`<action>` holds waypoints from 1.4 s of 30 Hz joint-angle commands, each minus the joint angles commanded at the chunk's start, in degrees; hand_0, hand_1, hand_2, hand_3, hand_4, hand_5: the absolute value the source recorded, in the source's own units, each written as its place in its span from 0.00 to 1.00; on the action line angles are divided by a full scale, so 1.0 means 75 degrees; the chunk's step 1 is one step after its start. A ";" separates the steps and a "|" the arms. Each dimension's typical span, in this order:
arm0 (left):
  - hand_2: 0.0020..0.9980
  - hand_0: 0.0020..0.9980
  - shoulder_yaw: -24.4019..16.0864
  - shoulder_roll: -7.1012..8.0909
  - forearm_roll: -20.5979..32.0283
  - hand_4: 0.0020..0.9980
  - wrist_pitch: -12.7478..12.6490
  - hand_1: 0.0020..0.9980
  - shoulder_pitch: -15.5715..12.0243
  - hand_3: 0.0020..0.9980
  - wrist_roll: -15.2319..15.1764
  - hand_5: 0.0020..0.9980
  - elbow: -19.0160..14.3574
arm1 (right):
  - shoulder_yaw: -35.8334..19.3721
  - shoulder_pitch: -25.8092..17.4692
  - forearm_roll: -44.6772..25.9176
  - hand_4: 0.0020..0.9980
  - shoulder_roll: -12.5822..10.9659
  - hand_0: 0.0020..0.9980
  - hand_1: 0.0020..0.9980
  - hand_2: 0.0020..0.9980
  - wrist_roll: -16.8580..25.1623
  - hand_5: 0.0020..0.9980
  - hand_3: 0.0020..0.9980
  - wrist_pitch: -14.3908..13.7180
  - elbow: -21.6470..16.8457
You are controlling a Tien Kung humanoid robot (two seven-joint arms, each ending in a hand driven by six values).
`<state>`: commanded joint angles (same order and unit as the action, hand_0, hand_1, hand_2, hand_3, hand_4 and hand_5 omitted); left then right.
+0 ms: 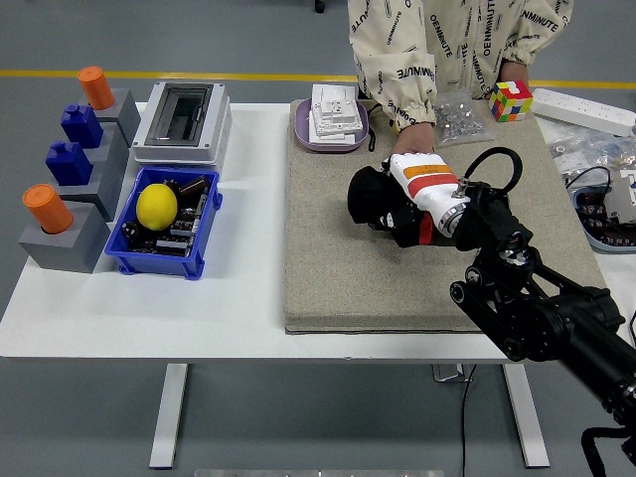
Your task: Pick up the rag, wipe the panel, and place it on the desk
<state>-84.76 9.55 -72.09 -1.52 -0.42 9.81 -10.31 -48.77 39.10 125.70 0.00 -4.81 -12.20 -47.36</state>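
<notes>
My right hand (pixel 386 205) reaches in from the right over the beige mat (pixel 338 268). Its fingers are curled around a black rag (pixel 364 193) and press it down on the mat's upper middle. The dark panel lies under the hand and rag and is almost entirely hidden. A person at the far side rests a hand (pixel 410 142) on the mat just behind my hand, at the panel's far edge. My left arm is out of view.
A purple tray (pixel 302 134) with white switches sits at the mat's far left corner. A Rubik's cube (pixel 510 100), a bag of small parts (pixel 459 119) and a power strip (pixel 584 109) lie at the back right. A blue bin (pixel 159 260) with a lemon, a grey box (pixel 182 121) and grey blocks stand at left.
</notes>
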 joint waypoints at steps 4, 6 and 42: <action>0.73 0.64 -0.0015 -0.0006 -0.0001 0.59 0.0000 0.69 0.0004 0.56 -0.0008 0.47 0.0000 | -0.0126 -0.0066 0.0022 0.97 0.0000 0.17 0.34 0.44 0.0002 0.08 0.42 0.0008 0.0073; 0.73 0.64 -0.0011 -0.0009 0.0005 0.59 -0.0001 0.69 0.0009 0.56 -0.0014 0.47 0.0000 | -0.0183 -0.0081 0.0027 0.97 0.0000 0.17 0.34 0.44 0.0009 0.08 0.42 0.0012 0.0092; 0.73 0.64 -0.0091 -0.0104 0.0043 0.59 -0.0002 0.69 -0.0043 0.56 -0.0033 0.47 0.0000 | -0.1367 -0.0783 0.0129 0.97 -0.1871 0.17 0.34 0.44 0.0071 0.08 0.42 0.0130 0.0149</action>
<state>-85.44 8.77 -71.77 -1.53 -0.74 9.56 -10.31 -59.02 33.22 126.67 -14.03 -4.28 -11.23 -46.25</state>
